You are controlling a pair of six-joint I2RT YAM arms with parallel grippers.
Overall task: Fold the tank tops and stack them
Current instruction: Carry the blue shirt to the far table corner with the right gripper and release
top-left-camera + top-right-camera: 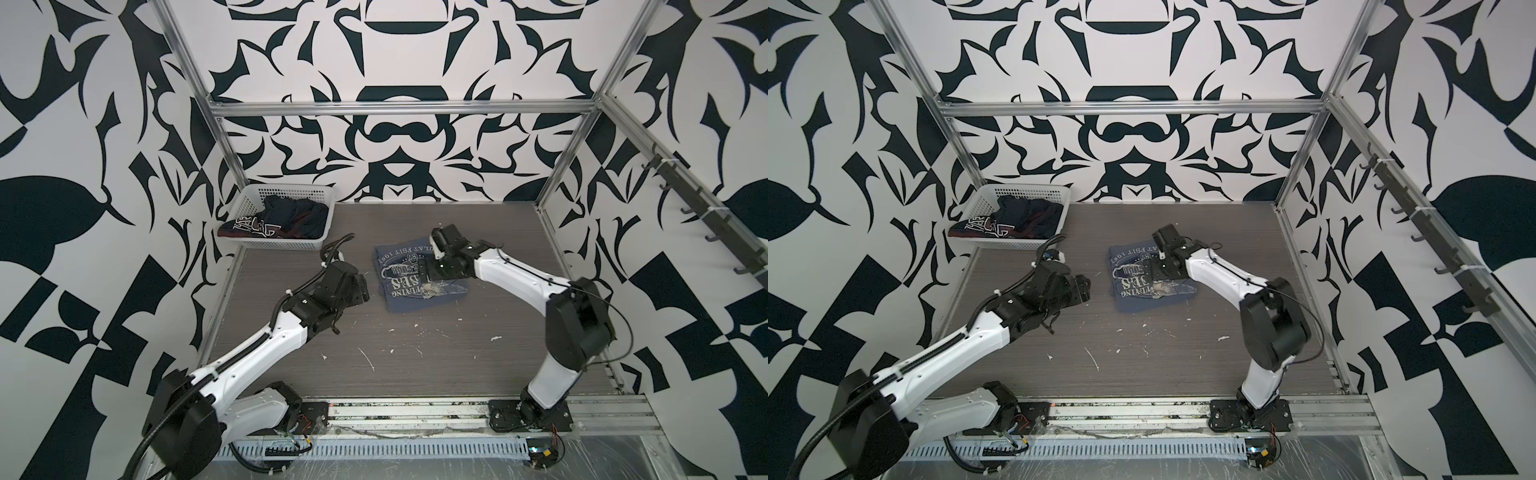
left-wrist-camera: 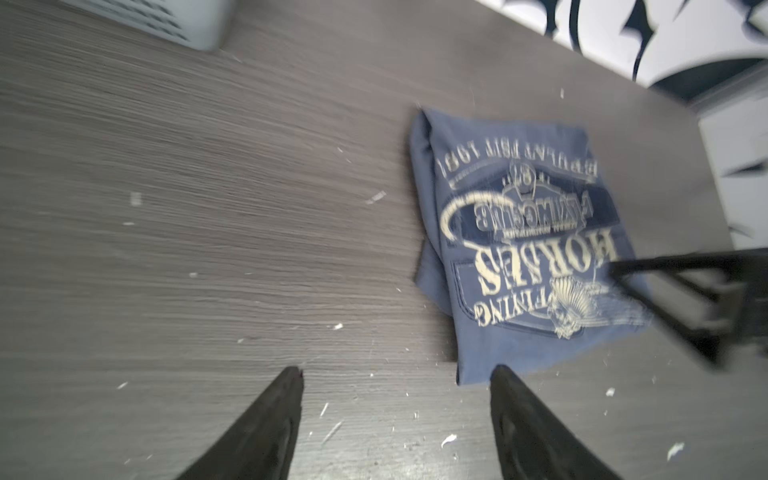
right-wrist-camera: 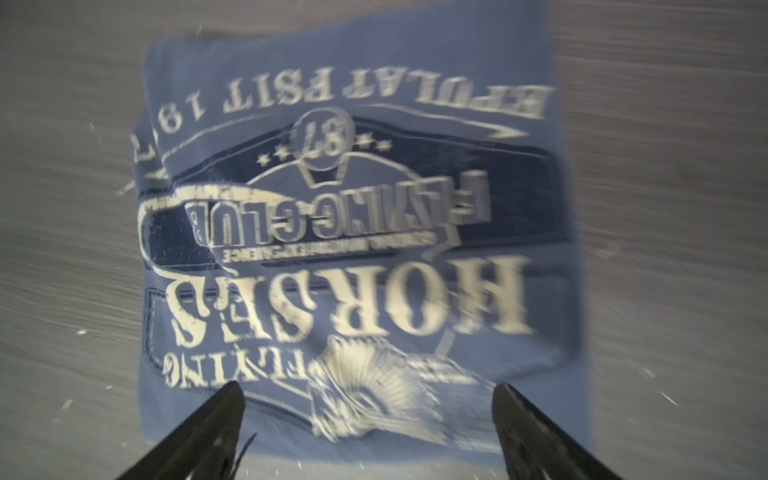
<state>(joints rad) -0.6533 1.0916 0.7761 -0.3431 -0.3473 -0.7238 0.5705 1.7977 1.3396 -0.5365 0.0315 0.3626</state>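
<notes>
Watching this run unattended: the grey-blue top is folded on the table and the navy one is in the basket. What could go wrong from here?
1. The open right tool hangs close over the folded grey-blue top; a finger could catch a layer and undo the fold.
2. The navy top lies crumpled in the basket, partly draped over its rim; pulling it out may drag the basket along.

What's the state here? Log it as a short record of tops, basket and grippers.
grey top: folded, flat on table, print up
navy top: unfolded, bunched in basket
stack: not yet made
left gripper: open, empty, beside grey top
right gripper: open, empty, over grey top
</notes>
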